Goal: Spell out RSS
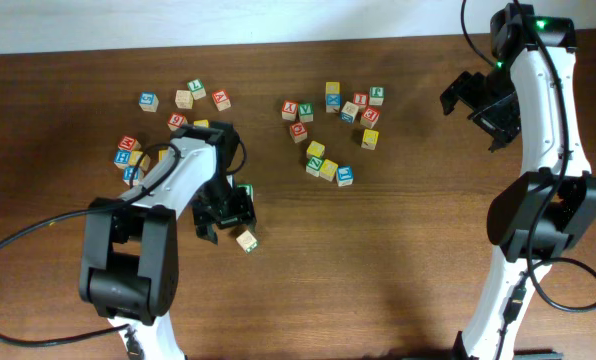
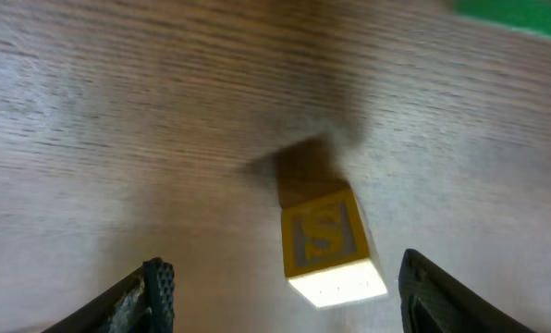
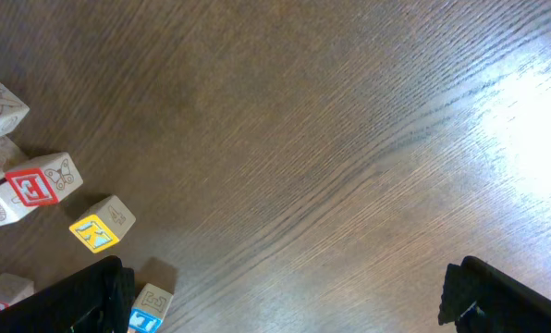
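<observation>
Space is being left on both sides of the yellow S block (image 2: 329, 245) by the left gripper (image 2: 287, 277), whose jaws are being held partly open and empty; the block is resting on the table (image 2: 118, 139) between the fingers, touching neither. The right gripper (image 3: 289, 296) is being held wide open with nothing in it, over bare wood, well apart from that block, with other letter blocks (image 3: 100, 225) lying scattered nearby.
</observation>
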Controlling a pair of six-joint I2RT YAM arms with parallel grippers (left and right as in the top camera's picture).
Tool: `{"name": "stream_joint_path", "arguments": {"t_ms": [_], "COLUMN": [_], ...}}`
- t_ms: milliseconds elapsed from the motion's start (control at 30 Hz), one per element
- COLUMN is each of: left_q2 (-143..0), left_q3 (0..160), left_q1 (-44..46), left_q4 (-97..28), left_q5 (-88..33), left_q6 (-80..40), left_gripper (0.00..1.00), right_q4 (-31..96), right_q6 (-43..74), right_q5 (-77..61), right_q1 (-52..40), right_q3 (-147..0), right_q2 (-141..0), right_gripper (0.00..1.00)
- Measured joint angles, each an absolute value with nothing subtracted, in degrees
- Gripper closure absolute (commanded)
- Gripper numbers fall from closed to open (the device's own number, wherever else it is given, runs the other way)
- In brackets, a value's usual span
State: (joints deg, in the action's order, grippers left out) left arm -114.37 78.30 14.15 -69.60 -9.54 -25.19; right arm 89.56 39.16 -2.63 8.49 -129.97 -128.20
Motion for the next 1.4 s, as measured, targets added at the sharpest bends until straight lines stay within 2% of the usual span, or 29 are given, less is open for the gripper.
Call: {"name": "stream_joint_path", "arguments": {"t_ms": [300, 433, 467, 600, 867, 1167, 1233, 1333, 1400], "left_q2": [-114.37, -114.37, -114.37, -114.37, -114.1, -113.95, -113.95, -113.95, -113.95], "left_q3": [72.88, 72.86, 72.84, 72.84, 72.86, 73.06, 73.1, 73.12, 73.12], "left_q1": [17.56, 19.31, 19.62, 19.73, 19.73, 19.73, 19.73, 19.73, 19.73], "left_q4": [-61.6, -60.97, -60.95, -60.77, -59.9, -58.26, -58.48, -59.02, -59.75], "left_q5": [-9.72, -10.85, -10.98, -10.57, -8.75, -8.29, -8.29, -8.29, -8.32], "left_q6": [-37.21, -39.46, -39.99, -40.34, -40.14, -34.35, -33.74, -32.91, -32.34], "left_gripper": [0.36, 0.48, 0.55, 0.62, 0.66, 0.76, 0.76, 0.68, 0.54], "right_q4": [89.56, 89.56, 89.56, 89.56, 89.56, 89.56, 89.56, 89.56, 89.56], "right_q6": [39.18, 39.16, 39.16, 39.16, 39.16, 39.18, 39.18, 39.16, 39.16], "right_q5": [-2.63, -2.63, -2.63, -2.63, -2.63, -2.63, -2.63, -2.63, -2.63], "right_q1": [8.49, 8.49, 8.49, 8.49, 8.49, 8.49, 8.49, 8.49, 8.49], "right_q3": [-129.97, -129.97, -129.97, -129.97, -129.97, -129.97, -129.97, -129.97, -129.97], "right_q2": [-128.2, -128.18, -128.2, -128.2, -128.2, -128.2, -128.2, -128.2, -128.2], "right_gripper": [0.02, 0.02, 0.02, 0.02, 0.02, 0.02, 0.02, 0.01, 0.02]}}
